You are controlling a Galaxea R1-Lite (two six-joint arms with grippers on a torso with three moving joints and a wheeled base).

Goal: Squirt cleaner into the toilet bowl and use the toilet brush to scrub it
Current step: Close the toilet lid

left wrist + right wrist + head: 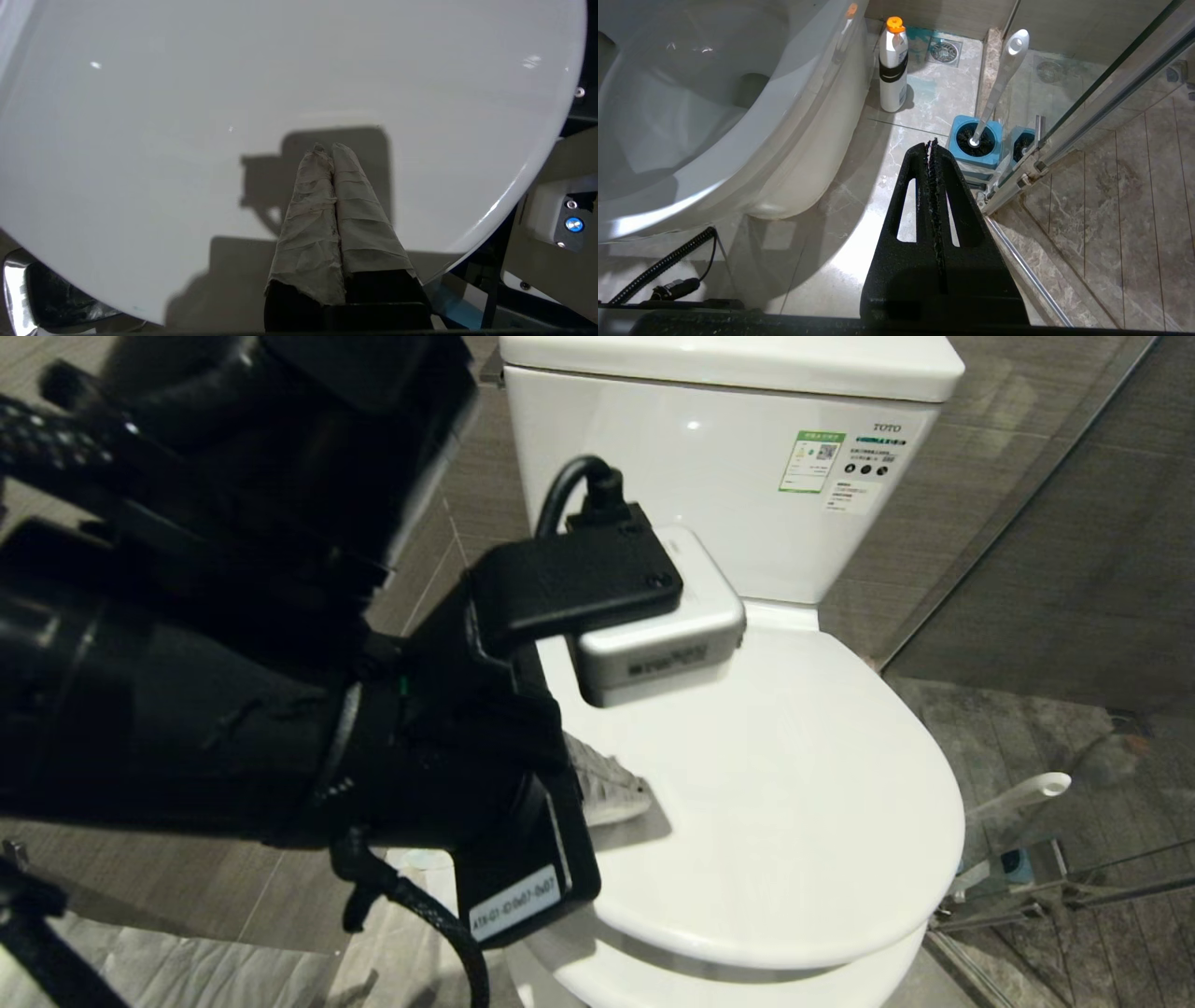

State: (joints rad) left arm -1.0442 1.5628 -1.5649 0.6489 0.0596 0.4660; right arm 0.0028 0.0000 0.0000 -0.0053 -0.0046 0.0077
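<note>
Under me the floor (859, 252) is grey marbled tile. The toilet bowl (798, 154) stands on it, lid partly raised. Just beside its base a white bottle with an orange cap (893, 65) stands upright. Near that sits a square blue holder (976, 142) against the glass partition's metal track (1031, 168), with the toilet brush (1000, 79) standing in it. A black coiled cable (663, 266) lies on the tiles.

Head view looking down over the glossy white ceramic toilet's partly raised lid (794, 784), left wrist view close above that lid (233, 93), right wrist view low beside the toilet (752, 140), facing the marble floor (1111, 186).
</note>
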